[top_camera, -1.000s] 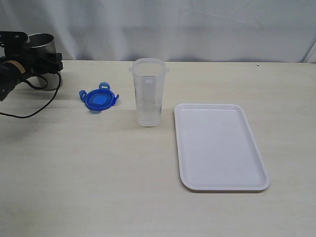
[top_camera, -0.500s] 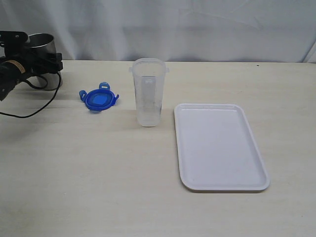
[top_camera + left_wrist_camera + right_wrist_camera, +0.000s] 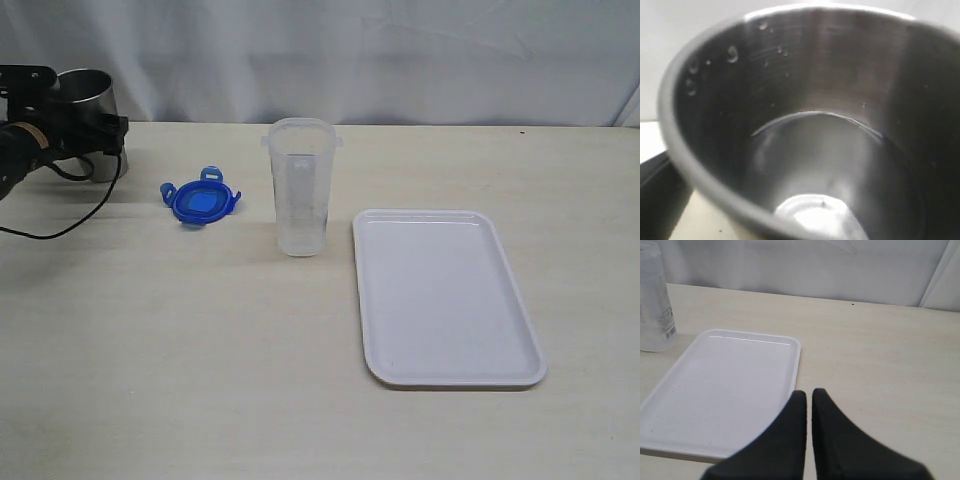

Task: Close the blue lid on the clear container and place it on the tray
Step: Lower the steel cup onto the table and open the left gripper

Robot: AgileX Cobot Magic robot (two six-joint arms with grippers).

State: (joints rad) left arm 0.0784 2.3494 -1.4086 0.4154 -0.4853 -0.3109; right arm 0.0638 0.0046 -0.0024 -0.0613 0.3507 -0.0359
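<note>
The blue lid lies flat on the table, left of the clear container. The container stands upright and uncovered; its side also shows in the right wrist view. The white tray lies to its right with nothing on it, and the right wrist view shows it too. My left gripper is at the far left, open around a grey steel cup. One dark finger stands slightly off the cup's wall. My right gripper is shut on nothing, off to the near side of the tray.
The steel cup's inside fills the left wrist view. A black cable loops on the table from the left arm. A white curtain backs the table.
The left gripper's jaws have widened around the steel cup, and more of the cup's upper wall shows. Lid, container and tray have not moved.
</note>
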